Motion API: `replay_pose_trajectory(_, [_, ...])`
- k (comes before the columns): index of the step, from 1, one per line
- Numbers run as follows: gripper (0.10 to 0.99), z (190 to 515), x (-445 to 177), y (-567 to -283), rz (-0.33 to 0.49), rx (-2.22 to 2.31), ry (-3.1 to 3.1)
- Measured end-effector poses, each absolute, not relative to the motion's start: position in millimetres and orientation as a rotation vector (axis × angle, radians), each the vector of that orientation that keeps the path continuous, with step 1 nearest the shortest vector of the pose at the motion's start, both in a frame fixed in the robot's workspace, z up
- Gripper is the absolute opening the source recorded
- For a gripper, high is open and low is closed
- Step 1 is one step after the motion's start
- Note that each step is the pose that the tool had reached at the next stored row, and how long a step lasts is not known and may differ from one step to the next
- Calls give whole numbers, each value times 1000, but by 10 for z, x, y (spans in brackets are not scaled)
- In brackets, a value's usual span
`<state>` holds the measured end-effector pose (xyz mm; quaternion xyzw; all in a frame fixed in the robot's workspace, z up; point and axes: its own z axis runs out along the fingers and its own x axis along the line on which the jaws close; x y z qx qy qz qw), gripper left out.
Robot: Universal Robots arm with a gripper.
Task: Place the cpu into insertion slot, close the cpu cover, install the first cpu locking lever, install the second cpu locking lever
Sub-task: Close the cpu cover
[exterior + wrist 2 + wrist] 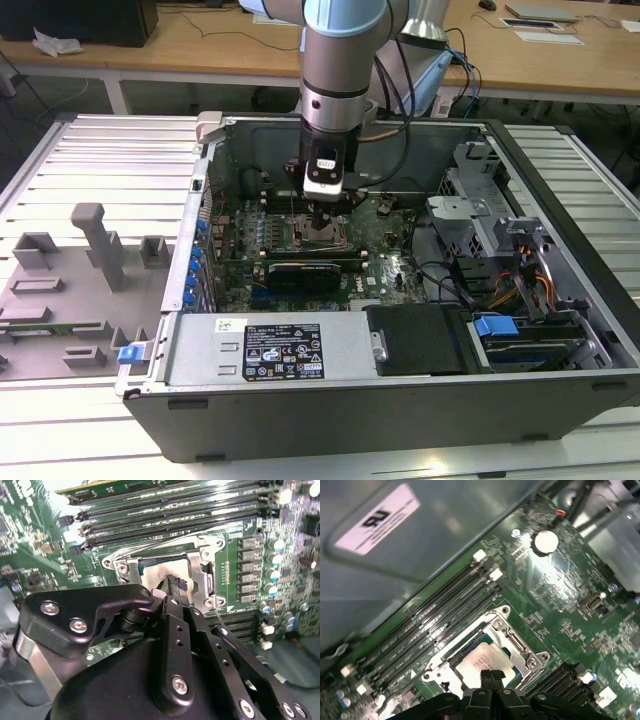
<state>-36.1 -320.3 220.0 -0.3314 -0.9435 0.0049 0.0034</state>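
Note:
My gripper (328,212) reaches down into the open computer case, right over the insertion slot (325,236) on the green board. In both wrist views its two black fingertips are pressed together, gripper (491,676) shut, with nothing between them. The tips sit at or just above the silver top of the cpu (479,661), which lies flat in the slot. The grey metal cpu cover (517,644) lies down around the cpu, which shows through the cover's window. In the second wrist view the gripper (177,582) hides part of the cpu (154,574) and the cpu cover (201,572).
Long black memory slots (435,630) run beside the socket. A coin battery (546,541) sits further along the board. The grey case wall (395,530) rises close by. A black card (305,272), the power supply (270,350) and the drive cage (480,210) crowd around the socket.

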Motion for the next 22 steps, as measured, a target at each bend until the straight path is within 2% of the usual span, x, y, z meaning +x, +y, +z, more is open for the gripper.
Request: replay_pose_trajectory(22, [106,2200,-361,-3203,24,-218,-3131])
